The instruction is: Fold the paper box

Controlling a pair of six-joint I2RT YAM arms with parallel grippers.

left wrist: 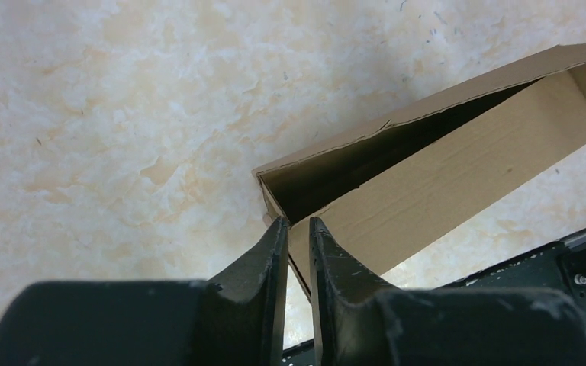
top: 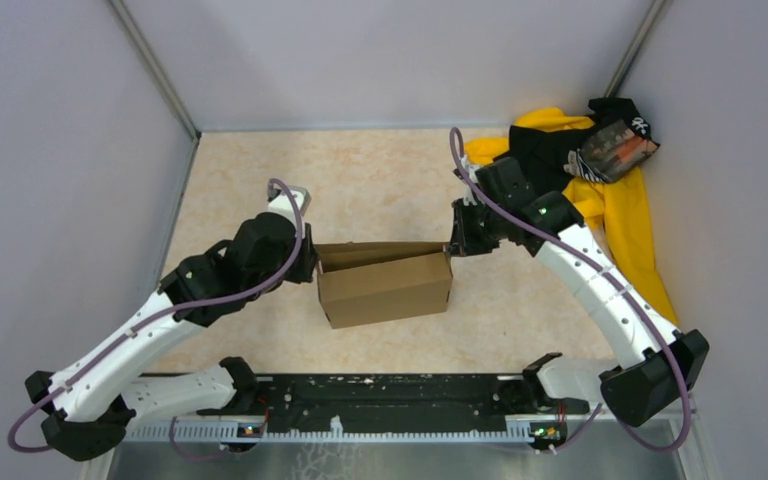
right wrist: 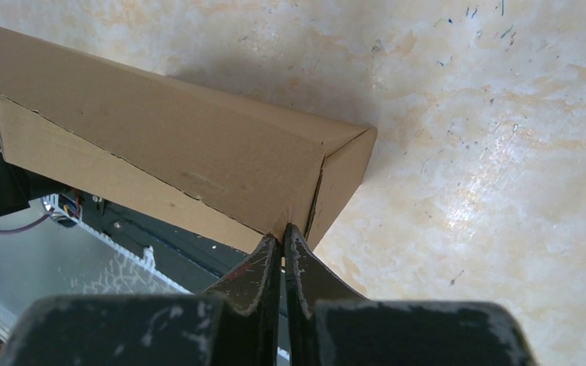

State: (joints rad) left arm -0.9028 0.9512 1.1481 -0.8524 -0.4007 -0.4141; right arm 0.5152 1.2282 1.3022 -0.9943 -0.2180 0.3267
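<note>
On the left, the left arm (top: 150,330) reaches from the near edge across the pale marbled table (top: 380,180), and the left gripper (left wrist: 296,223) sits at the left end of the paper box (top: 385,290). Its jaws stand only a narrow slit apart with the box's left end wall right at the tips; whether they pinch the cardboard I cannot tell. The box stands in the middle of the table between both grippers, a shallow brown shape with its top slightly open and the long near wall upright. At its right end the right gripper (right wrist: 283,230) has its jaws closed together, tips touching the box's end corner. In the far right corner lies a yellow-and-black cloth pile (top: 620,210), well apart from the box
</note>
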